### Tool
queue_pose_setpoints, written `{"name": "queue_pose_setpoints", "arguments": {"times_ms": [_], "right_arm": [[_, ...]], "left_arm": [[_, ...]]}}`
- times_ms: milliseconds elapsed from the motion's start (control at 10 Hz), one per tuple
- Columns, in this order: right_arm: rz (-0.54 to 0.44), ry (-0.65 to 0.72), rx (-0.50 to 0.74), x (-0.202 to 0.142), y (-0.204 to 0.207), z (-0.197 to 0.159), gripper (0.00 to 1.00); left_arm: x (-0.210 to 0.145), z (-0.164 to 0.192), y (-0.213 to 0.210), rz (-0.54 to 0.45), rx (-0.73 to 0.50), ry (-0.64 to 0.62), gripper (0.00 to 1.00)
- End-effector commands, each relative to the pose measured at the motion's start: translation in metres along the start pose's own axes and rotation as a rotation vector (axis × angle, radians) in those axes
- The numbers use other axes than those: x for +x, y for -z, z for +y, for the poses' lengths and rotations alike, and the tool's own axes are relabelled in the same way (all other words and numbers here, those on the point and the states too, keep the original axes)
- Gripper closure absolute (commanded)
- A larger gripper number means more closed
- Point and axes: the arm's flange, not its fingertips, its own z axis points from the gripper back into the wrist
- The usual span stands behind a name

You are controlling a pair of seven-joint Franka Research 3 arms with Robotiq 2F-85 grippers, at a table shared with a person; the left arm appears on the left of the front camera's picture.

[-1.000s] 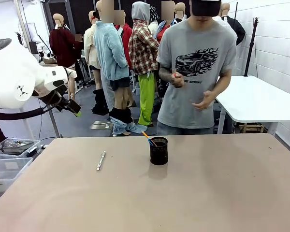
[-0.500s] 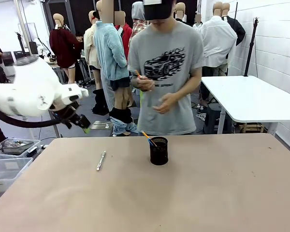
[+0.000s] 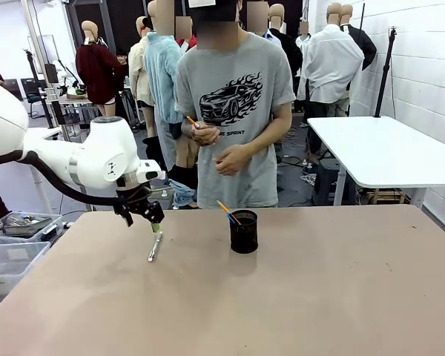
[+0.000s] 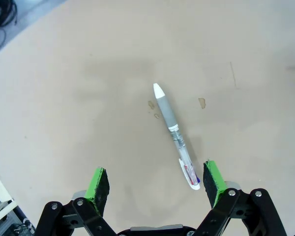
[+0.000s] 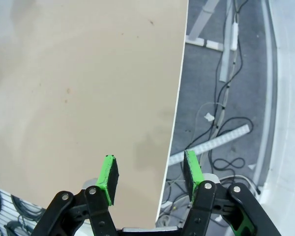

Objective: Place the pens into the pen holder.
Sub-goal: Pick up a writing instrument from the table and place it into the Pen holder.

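The silver-white pen (image 4: 175, 135) lies flat on the smooth counter (image 3: 319, 297), white tip pointing away from the left fingers (image 4: 99, 183). Those fingers are spread above its clip end. The right fingers (image 5: 108, 176) stand apart, holding nothing.

Probably a robotics lab; work tables (image 3: 400, 156), floor cables (image 5: 226, 113), storage bins (image 3: 15, 256)

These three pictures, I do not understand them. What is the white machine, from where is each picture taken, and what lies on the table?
The white machine is a robot arm; two of them work at this table. The front picture looks across the table at a person, who holds an orange pencil. The other two pictures come from cameras on the arms' wrists, looking along the green-padded fingers. The left gripper is open and hovers over a silver-white pen lying on the table, with nothing held yet. The right gripper is open too, empty, above the table's edge. Beside the pen stands a black mesh pen holder with an orange-and-blue pen already in it.
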Motion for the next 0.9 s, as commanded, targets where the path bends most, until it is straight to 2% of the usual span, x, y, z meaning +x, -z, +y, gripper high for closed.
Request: {"name": "queue_pose_setpoints", "arguments": {"times_ms": [0, 300, 700, 800], "right_arm": [[0.002, 0.003, -0.023, 0.001, 0.002, 0.000, 0.32], [0.002, 0.003, -0.023, 0.001, 0.002, 0.000, 0.32], [0.002, 0.003, -0.023, 0.001, 0.002, 0.000, 0.32], [0.002, 0.003, -0.023, 0.001, 0.002, 0.000, 0.32]], "left_arm": [[0.004, -0.006, 0.006, 0.015, -0.020, -0.044, 0.00], [0.001, -0.020, 0.039, 0.044, 0.000, -0.046, 0.00], [0.001, -0.024, 0.064, 0.092, -0.045, -0.081, 0.00], [0.000, -0.026, 0.063, 0.089, -0.048, -0.073, 0.06]]}}
